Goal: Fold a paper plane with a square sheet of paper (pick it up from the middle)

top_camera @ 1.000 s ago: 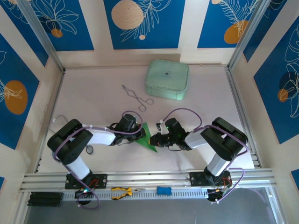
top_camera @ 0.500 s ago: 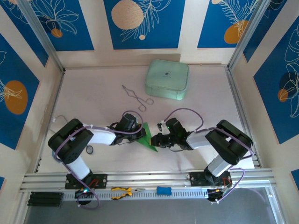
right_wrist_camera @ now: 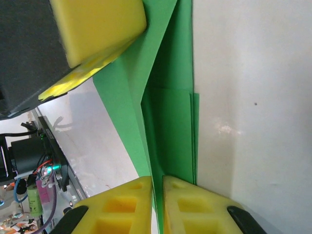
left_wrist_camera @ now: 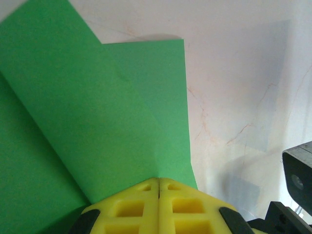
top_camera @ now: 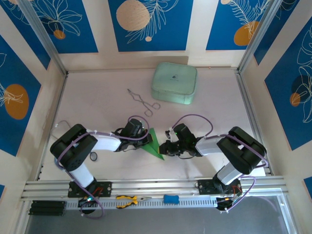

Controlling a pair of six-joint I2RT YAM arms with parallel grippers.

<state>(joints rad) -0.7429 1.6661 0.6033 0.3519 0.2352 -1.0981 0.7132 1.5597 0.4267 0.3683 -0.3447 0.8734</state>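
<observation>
Left gripper [left_wrist_camera: 159,182] and right gripper [right_wrist_camera: 157,180]: left pinched shut, right part open on bright green sheet of paper [left_wrist_camera: 97,122], creased, layered, part-folded.

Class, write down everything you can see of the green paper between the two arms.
The green paper is a thin, bright, matte sheet, partly folded. Its overlapping layers have straight creases and taper to a point toward the near edge. It lies midway between the arms, over the pale table. The left claw is shut on one side of it. The right claw is partly open on the other, with paper running between its yellow fingers.
</observation>
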